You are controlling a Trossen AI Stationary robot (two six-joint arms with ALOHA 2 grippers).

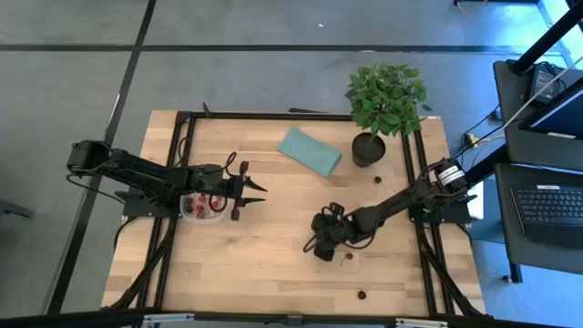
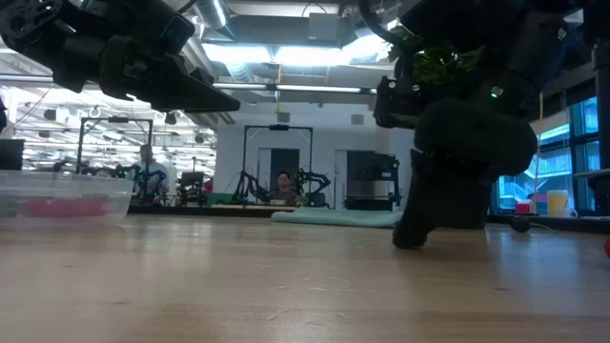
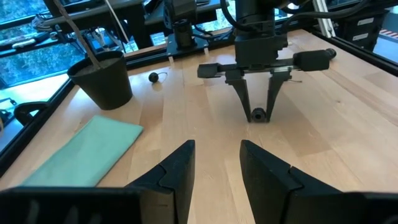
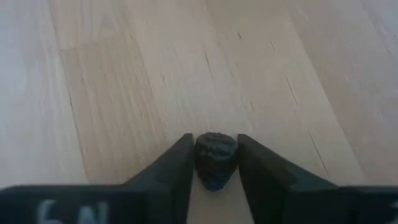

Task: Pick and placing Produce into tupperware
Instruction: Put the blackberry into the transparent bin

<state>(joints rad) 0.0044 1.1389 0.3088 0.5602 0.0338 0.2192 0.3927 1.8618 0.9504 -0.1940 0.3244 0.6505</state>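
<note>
The right gripper (image 4: 214, 163), low near the wooden table's (image 1: 273, 264) front-right area, pinches a bumpy dark purple-black berry (image 4: 215, 159) between its fingers. The left gripper (image 1: 255, 192) hovers spread just beside the shallow clear plastic tupperware (image 1: 202, 206) near the left edge.

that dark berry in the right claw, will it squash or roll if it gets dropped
The dark berry sits pinched between the right claw's fingers, and its bumpy, rounded skin suggests it is soft, so a hard squeeze could bruise it. It looks tiny and probably light. Being roundish, it would likely roll on the smooth wooden table if released.
</note>
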